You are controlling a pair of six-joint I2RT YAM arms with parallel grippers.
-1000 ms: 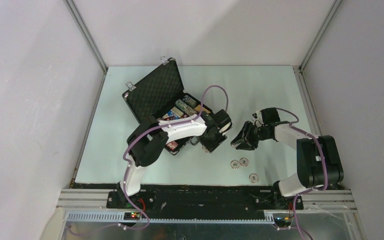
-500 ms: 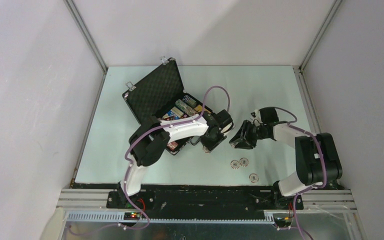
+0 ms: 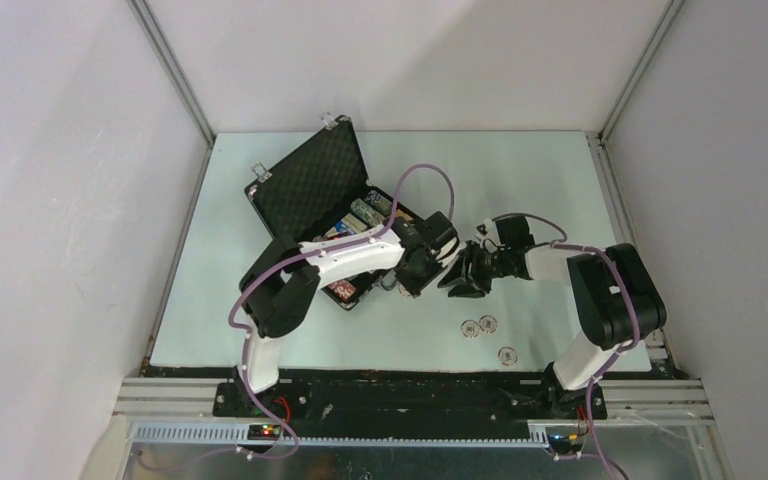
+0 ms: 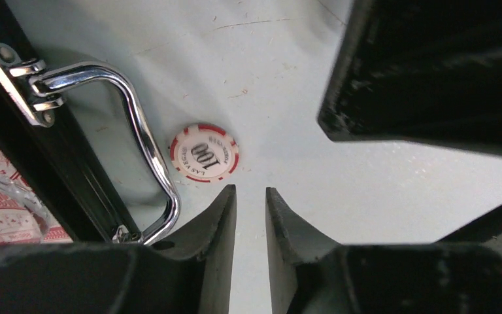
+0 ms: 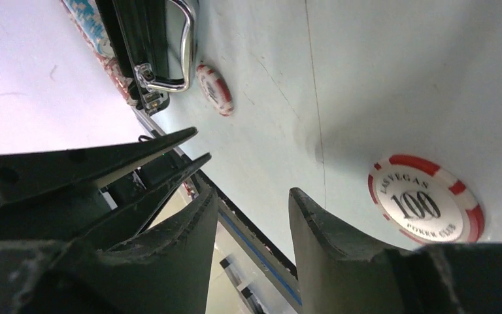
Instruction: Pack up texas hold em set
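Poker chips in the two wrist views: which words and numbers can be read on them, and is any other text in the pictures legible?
"LAS VEGAS", "100", "POKER CLUB": red-and-white poker chip, right wrist view.
"100", "LAS VEGAS": chip beside the case handle, left wrist view; its other rim words are too small to read.
Too small to read: the three loose chips and the case contents, top view.

left arm [image 3: 345, 255]: yours reaches right, elbow bent
left gripper [image 4: 250, 190]: pointing down, jaws a narrow gap apart, holding nothing
right arm [image 3: 600, 300]: folded, reaching left
right gripper [image 5: 251, 196]: jaws apart, holding nothing, just beside your left one
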